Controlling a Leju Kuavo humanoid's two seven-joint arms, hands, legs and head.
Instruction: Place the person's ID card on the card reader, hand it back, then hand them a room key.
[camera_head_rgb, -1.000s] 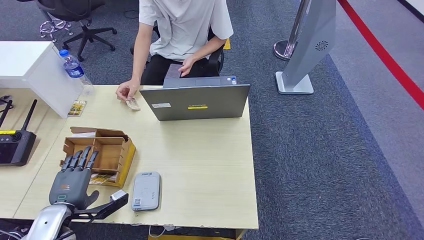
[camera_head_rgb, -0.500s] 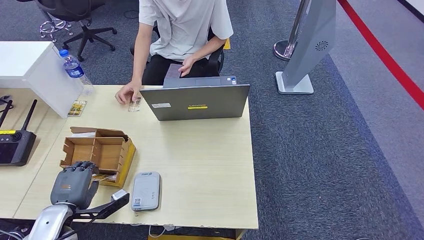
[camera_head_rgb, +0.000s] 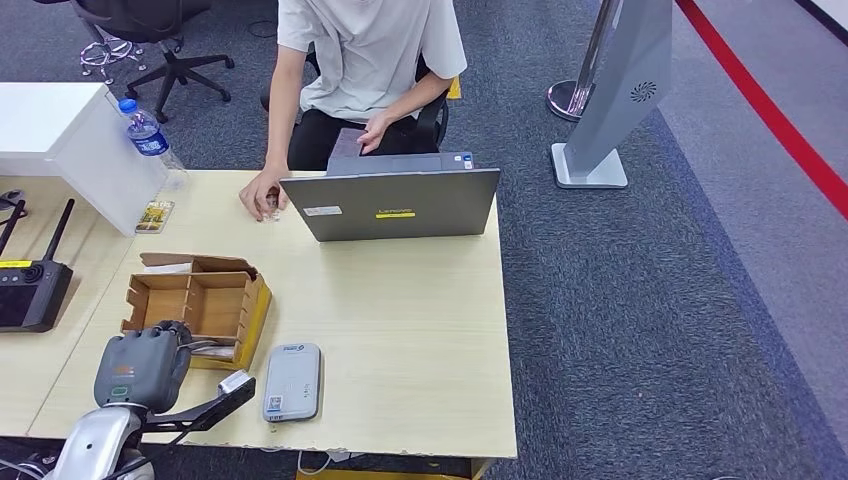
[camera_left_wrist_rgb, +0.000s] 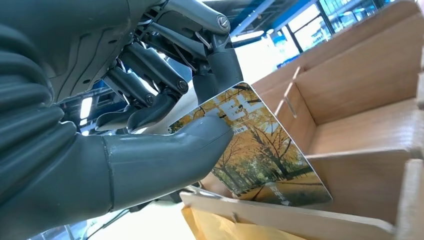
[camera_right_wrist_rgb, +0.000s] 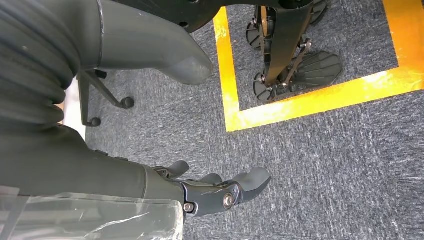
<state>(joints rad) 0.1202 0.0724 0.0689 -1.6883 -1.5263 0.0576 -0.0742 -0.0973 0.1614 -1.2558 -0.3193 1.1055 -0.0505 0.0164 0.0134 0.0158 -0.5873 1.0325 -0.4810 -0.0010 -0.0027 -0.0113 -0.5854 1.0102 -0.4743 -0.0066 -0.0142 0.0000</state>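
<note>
Room key card (camera_left_wrist_rgb: 260, 150), printed with yellow autumn trees, was pinched between the thumb and fingers of the robot's left hand (camera_head_rgb: 140, 368) at the near edge of a compartmented cardboard box (camera_head_rgb: 205, 300) on a pale wooden desk (camera_head_rgb: 400, 320). A grey card reader (camera_head_rgb: 292, 381) lay flat just beside the box, close to the desk's front edge. Across the desk a person (camera_head_rgb: 365, 60) sat behind an open grey laptop (camera_head_rgb: 392, 203), one hand (camera_head_rgb: 262, 193) resting on a small card (camera_head_rgb: 268, 211) on the desk. Dark blue-grey carpet covered the floor (camera_head_rgb: 650, 300). The right hand (camera_right_wrist_rgb: 220, 192) hung above carpet marked with yellow tape (camera_right_wrist_rgb: 300, 100), fingers held open and holding nothing.
</note>
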